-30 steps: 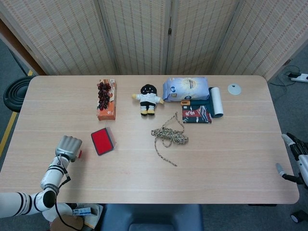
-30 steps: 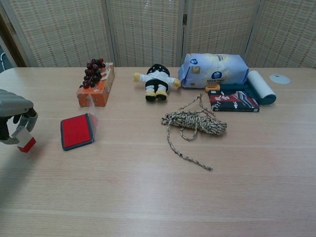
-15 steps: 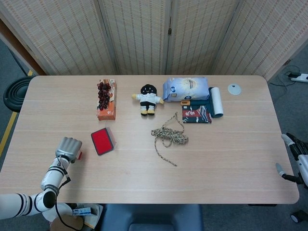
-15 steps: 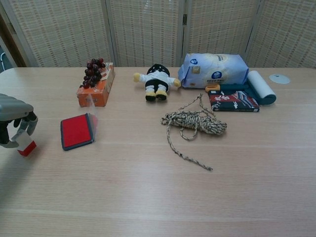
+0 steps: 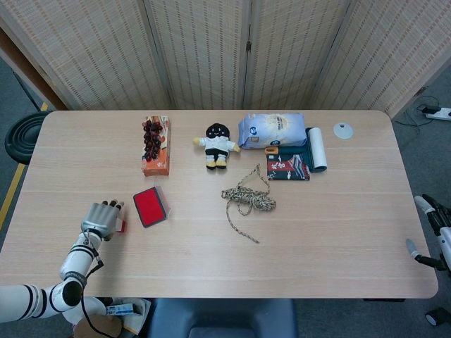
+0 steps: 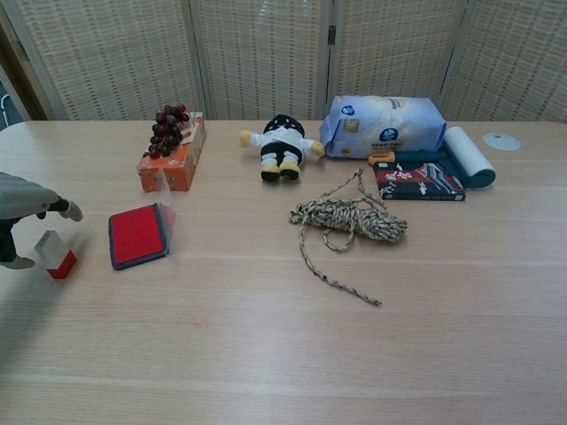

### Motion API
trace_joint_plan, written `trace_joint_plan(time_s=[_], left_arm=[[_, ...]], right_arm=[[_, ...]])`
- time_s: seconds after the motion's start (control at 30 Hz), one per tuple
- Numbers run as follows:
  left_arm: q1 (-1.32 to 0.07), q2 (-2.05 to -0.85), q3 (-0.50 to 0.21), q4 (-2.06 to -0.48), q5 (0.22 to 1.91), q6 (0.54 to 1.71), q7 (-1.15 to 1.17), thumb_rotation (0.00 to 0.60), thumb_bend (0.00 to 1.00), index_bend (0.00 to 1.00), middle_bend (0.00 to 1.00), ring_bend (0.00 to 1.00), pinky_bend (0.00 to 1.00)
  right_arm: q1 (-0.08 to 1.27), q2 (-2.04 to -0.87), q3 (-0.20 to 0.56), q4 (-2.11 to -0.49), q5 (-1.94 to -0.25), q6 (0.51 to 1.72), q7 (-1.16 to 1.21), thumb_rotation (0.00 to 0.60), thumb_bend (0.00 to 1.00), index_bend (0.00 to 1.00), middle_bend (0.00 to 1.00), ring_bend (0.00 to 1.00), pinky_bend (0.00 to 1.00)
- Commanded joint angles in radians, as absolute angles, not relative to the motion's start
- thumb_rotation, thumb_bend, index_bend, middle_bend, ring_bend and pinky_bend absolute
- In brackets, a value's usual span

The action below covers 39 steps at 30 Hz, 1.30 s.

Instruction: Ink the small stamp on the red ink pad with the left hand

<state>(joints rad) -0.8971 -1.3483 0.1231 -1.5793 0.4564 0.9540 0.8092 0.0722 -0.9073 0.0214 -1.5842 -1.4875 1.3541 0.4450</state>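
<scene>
The small stamp [image 6: 58,255], clear on top with a red base, stands on the table just left of the red ink pad [image 6: 135,235]. My left hand [image 6: 22,212] hovers over it at the table's left edge with its fingers spread, and no finger plainly grips the stamp. From the head view the left hand [image 5: 103,217] sits beside the stamp [image 5: 120,225], and the ink pad [image 5: 149,207] lies open to its right. My right hand [image 5: 428,229] hangs off the table's right edge, fingers apart and holding nothing.
An orange box with grapes [image 6: 171,150] stands behind the pad. A plush doll [image 6: 282,146], a coil of rope [image 6: 347,220], a blue bag [image 6: 383,125], a white roll [image 6: 468,154] and a booklet [image 6: 418,181] fill the middle and back right.
My left hand has opened its fingers and let go of the stamp, which now stands on the table. The hand had lowered slightly before that. The right hand stayed put.
</scene>
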Motion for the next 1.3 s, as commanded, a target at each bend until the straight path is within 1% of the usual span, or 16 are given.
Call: trace_joint_plan(time_s=[0.03,0.2,0.3,0.4,0.47,0.53,0.57,0.6,0.73,0.77,0.8,0.87,0.9,1.13,1.2,1.3], left_arm=[[-0.893,-1.342,0.121,-1.592,0.459,0.97,0.813,0.6,0.3,0.0,0.02,0.14,0.42],[-0.885,-1.31,0.118,-1.655,0.459,1.033,0.831,0.6,0.3,0.0,0.0,0.11,0.42],[-0.872,-1.279,0.117,-1.723,0.461,1.116,0.851,0.6,0.3,0.0,0.0,0.1,0.42],[-0.831,-1.235,0.118,-1.814,0.511,1.225,0.831,0.6,0.3,0.0,0.0,0.08,0.42],[-0.779,-1.204,0.127,-1.871,0.593,1.314,0.783,0.6,0.3,0.0,0.0,0.05,0.4],[-0.711,-1.18,0.148,-1.904,0.707,1.402,0.709,0.6,0.3,0.0,0.0,0.02,0.36],[-0.678,-1.173,0.157,-1.909,0.763,1.435,0.663,0.6,0.3,0.0,0.0,0.0,0.31],[-0.633,-1.166,0.173,-1.906,0.842,1.473,0.598,0.6,0.3,0.0,0.0,0.0,0.28],[-0.493,-1.161,0.223,-1.831,1.068,1.585,0.392,0.6,0.3,0.0,0.0,0.0,0.22],[-0.463,-1.163,0.231,-1.805,1.104,1.605,0.349,0.6,0.3,0.0,0.0,0.0,0.18],[-0.436,-1.167,0.238,-1.777,1.134,1.622,0.31,0.6,0.3,0.0,0.0,0.0,0.12],[-0.382,-1.171,0.247,-1.72,1.178,1.64,0.226,0.6,0.3,0.0,0.0,0.0,0.03],[-0.365,-1.168,0.25,-1.701,1.191,1.636,0.192,0.6,0.3,0.0,0.0,0.0,0.01],[-0.278,-1.124,0.252,-1.567,1.298,1.596,-0.072,0.6,0.3,0.0,0.0,0.0,0.0],[-0.264,-1.114,0.248,-1.55,1.307,1.583,-0.097,0.6,0.3,0.0,0.0,0.0,0.0],[-0.243,-1.103,0.23,-1.544,1.349,1.599,-0.107,0.6,0.3,0.0,0.0,0.0,0.0]], right_arm=[[0.073,-0.908,0.022,-1.584,-1.485,1.351,0.443,0.6,0.38,0.02,0.0,0.0,0.0],[0.076,-0.91,0.022,-1.583,-1.486,1.348,0.44,0.6,0.38,0.02,0.0,0.0,0.0],[0.077,-0.911,0.022,-1.583,-1.486,1.346,0.437,0.6,0.38,0.02,0.0,0.0,0.0],[0.078,-0.912,0.02,-1.586,-1.488,1.345,0.43,0.6,0.38,0.02,0.0,0.0,0.0],[0.077,-0.914,0.019,-1.59,-1.494,1.349,0.421,0.6,0.38,0.02,0.0,0.0,0.0],[0.075,-0.915,0.017,-1.595,-1.498,1.356,0.407,0.6,0.38,0.02,0.0,0.0,0.0],[0.074,-0.916,0.017,-1.598,-1.498,1.358,0.4,0.6,0.38,0.02,0.0,0.0,0.0],[0.074,-0.918,0.018,-1.6,-1.496,1.358,0.389,0.6,0.38,0.02,0.0,0.0,0.0],[0.072,-0.928,0.025,-1.608,-1.469,1.357,0.342,0.6,0.38,0.02,0.0,0.0,0.0],[0.071,-0.93,0.028,-1.612,-1.459,1.357,0.329,0.6,0.38,0.02,0.0,0.0,0.0],[0.07,-0.933,0.031,-1.616,-1.449,1.359,0.313,0.6,0.38,0.02,0.0,0.0,0.0],[0.064,-0.941,0.039,-1.629,-1.429,1.369,0.275,0.6,0.38,0.02,0.0,0.0,0.0],[0.062,-0.944,0.04,-1.636,-1.423,1.374,0.257,0.6,0.38,0.02,0.0,0.0,0.0],[0.058,-0.975,0.045,-1.671,-1.399,1.386,0.139,0.6,0.38,0.02,0.0,0.0,0.0],[0.057,-0.977,0.049,-1.675,-1.391,1.387,0.127,0.6,0.38,0.02,0.0,0.0,0.0],[0.046,-0.982,0.054,-1.688,-1.383,1.411,0.098,0.6,0.38,0.02,0.0,0.0,0.0]])
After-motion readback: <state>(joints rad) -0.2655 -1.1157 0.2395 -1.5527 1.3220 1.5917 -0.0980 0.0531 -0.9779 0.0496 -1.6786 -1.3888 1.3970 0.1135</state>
